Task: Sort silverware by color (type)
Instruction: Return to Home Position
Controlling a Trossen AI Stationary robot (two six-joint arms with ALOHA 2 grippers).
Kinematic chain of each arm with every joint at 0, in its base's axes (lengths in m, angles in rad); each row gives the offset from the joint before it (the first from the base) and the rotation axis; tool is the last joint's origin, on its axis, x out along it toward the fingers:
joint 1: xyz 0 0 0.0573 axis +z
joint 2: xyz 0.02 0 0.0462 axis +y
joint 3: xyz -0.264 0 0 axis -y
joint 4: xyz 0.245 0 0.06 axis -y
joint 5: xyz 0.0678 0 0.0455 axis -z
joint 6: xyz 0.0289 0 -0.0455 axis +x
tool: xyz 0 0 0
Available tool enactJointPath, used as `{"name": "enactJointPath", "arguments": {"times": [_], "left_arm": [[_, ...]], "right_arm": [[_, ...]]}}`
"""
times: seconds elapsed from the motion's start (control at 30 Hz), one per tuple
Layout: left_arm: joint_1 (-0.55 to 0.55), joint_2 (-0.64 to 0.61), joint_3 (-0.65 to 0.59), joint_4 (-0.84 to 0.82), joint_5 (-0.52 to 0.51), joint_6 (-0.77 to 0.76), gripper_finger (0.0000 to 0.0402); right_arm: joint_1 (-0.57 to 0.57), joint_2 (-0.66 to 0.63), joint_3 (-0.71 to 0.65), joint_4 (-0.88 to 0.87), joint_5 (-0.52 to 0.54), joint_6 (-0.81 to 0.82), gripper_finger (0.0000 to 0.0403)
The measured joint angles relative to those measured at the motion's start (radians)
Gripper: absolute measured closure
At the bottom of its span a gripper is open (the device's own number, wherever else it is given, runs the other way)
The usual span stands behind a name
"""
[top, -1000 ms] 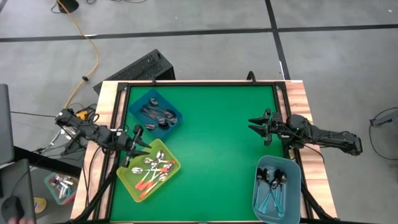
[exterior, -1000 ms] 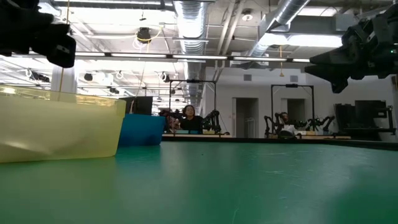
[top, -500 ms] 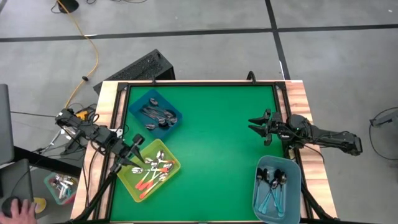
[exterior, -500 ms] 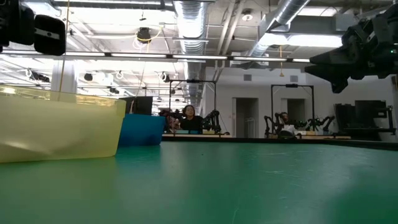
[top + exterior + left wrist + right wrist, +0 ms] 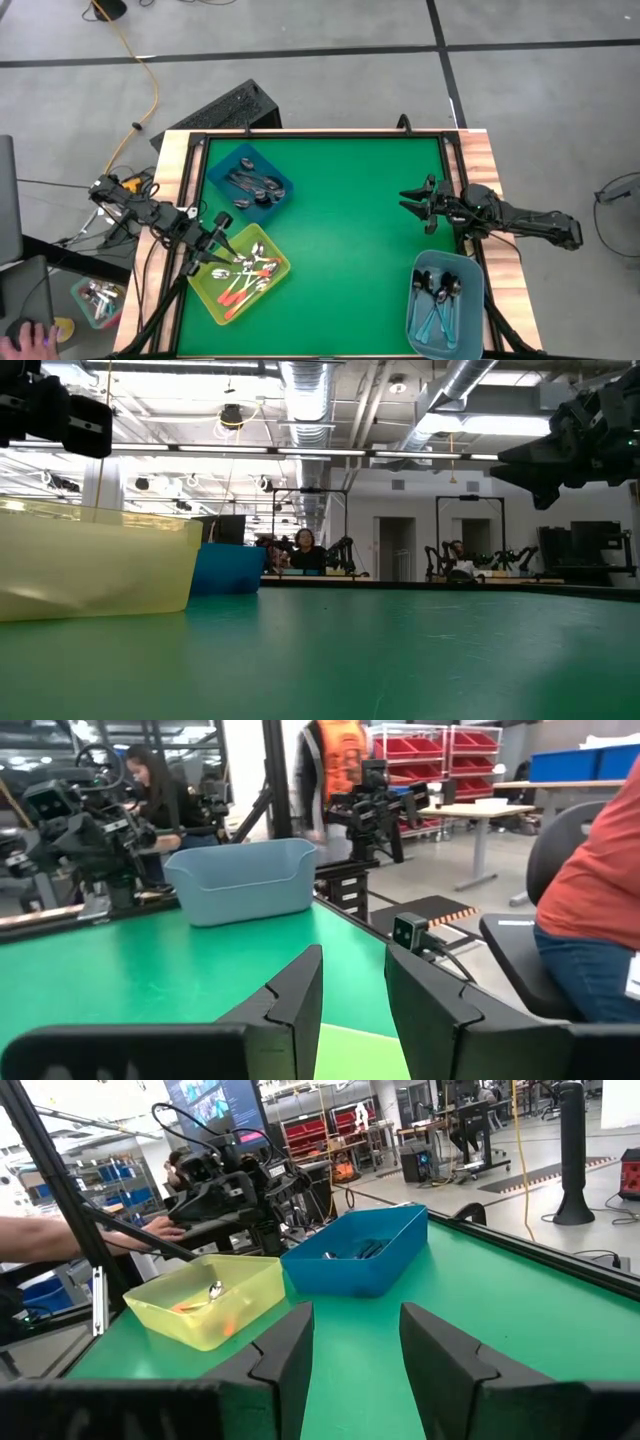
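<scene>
Green mat [image 5: 350,240] inside a wooden table edge [image 5: 478,160], grey floor all round. No loose spoon shows on the mat.

Contents by bin:
- Yellow bin [image 5: 205,290], left side: orange spoons [image 5: 238,287].
- Dark blue bin [image 5: 285,186], left side, beside the yellow one: grey spoons [image 5: 252,185].
- Light blue bin [image 5: 447,254], right side: teal spoons [image 5: 437,305].

Each bin appears to hold one kind only, so the sorting looks finished. What is left, by my reading, is parking the arms.

Left gripper [image 5: 222,240]: hangs over the yellow bin's rim at the mat's left edge, fingers parted, nothing between them.
Right gripper [image 5: 407,201]: at the mat's right edge, above bare green near the light blue bin, fingers spread, empty.

Open room: the wide middle of the mat lies free between the arms, and all three bins sit toward the edges. The low view shows both grippers well above rim height. The left one is nearest any wall, so pulling back outward looks the safer path.

Off the table, left: tub [image 5: 97,298] with more cutlery.
</scene>
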Motion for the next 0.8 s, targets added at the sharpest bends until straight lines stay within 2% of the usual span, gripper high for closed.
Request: {"name": "enactJointPath", "arguments": {"times": [0.8], "left_arm": [[0.0, 0.0, 0.0, -0.004, -0.026, -0.032, 0.0301]], "right_arm": [[0.0, 0.0, 0.0, 0.0, 0.0, 0.0, 0.0236]]}}
